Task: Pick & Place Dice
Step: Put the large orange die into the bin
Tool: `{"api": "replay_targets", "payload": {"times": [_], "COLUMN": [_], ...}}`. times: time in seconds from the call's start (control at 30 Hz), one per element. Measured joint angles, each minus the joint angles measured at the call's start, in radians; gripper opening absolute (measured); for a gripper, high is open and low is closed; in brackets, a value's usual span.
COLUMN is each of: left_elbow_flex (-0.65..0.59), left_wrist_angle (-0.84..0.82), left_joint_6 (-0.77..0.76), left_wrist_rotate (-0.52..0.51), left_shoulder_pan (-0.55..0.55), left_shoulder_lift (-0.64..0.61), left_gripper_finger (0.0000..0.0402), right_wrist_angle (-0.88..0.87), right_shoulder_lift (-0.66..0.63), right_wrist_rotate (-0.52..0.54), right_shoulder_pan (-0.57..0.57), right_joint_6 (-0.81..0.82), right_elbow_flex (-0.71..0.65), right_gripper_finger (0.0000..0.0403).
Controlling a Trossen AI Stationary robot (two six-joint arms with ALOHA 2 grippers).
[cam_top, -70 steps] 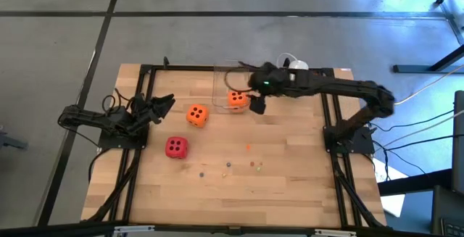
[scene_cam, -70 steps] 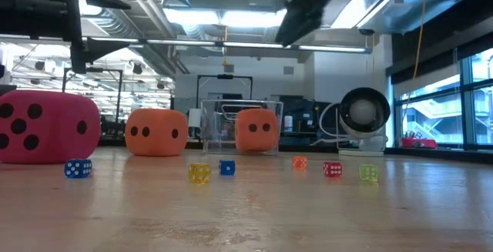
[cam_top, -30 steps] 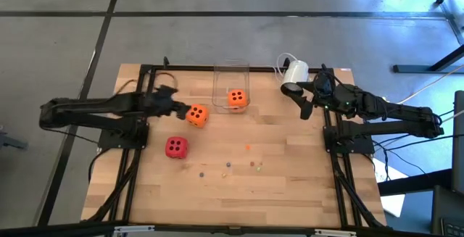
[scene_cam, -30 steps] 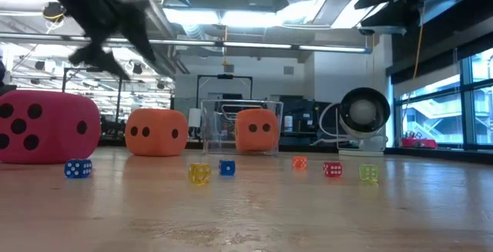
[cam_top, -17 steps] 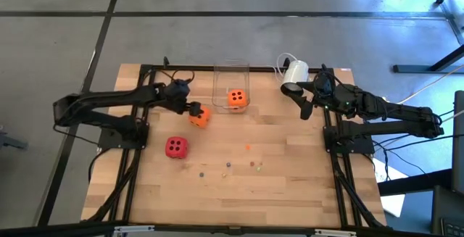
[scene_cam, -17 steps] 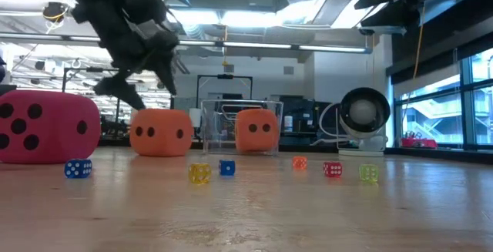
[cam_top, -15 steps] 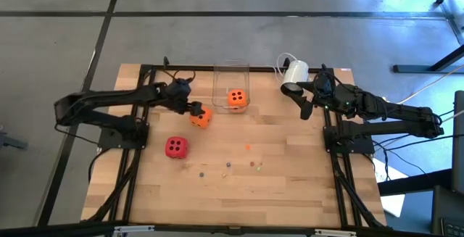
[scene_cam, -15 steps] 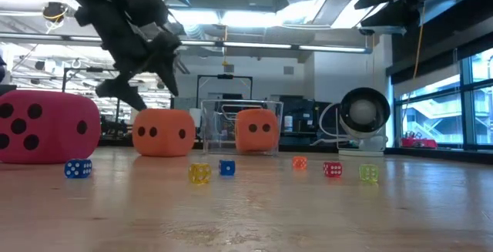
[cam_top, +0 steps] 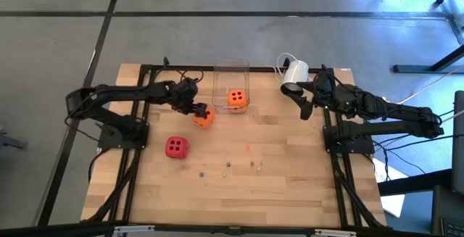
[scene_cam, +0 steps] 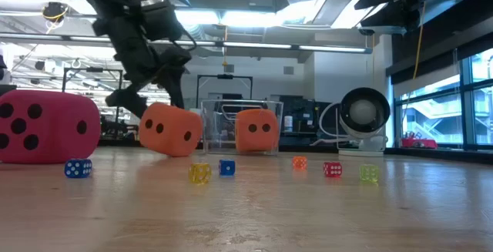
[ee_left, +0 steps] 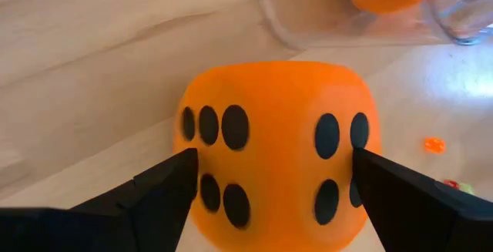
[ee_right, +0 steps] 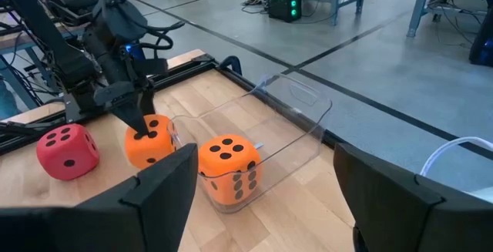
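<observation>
Progress, my read: one orange die point(cam_top: 236, 98) already in clear container point(cam_top: 231, 67). Your left tool point(ee_left: 269, 176) closing on second orange die point(cam_top: 204, 117), tilted, beside container. Red die point(cam_top: 175, 146) plus tiny dice point(scene_cam: 199, 173) untouched on desk point(cam_top: 290, 186). Right tool point(ee_right: 262, 167) spread, idle at desk's right edge.

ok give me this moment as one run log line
left gripper: closing on orange die, tilted, one edge off table | right gripper: open, parked by right table edge | second orange die: in clear container | red die: on table
</observation>
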Motion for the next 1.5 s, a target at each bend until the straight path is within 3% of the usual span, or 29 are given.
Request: {"api": "replay_targets", "payload": {"times": [0.27,0.5,1.0,1.23,1.5], "left_elbow_flex": [-0.003,-0.004,0.025,0.048,0.052], "left_wrist_angle": [0.013,0.01,0.002,-0.026,-0.114], "left_joint_6": [0.007,0.007,0.047,0.063,0.077], "left_wrist_rotate": [0.014,0.005,0.062,0.051,0.012], "left_shoulder_pan": [0.001,0.003,0.004,0.014,0.015], "left_shoulder_lift": [0.013,-0.006,-0.039,-0.135,-0.154], "left_gripper_finger": [0.0265,0.0233,0.0225,0.0225,0.0225], "right_wrist_angle": [-0.003,-0.006,-0.028,-0.042,-0.042], "right_shoulder_lift": [0.0,0.0,0.0,0.0,0.0], "right_wrist_rotate": [0.0,0.001,0.003,0.003,0.016], "right_shoulder_pan": [0.0,0.0,0.0,0.0,0.0], "right_joint_6": [-0.016,-0.021,-0.024,-0.026,-0.027], "right_elbow_flex": [0.0,0.0,0.0,0.0,0.0], "right_gripper_finger": [0.0302,0.0302,0.0302,0.0302,0.0302]}}
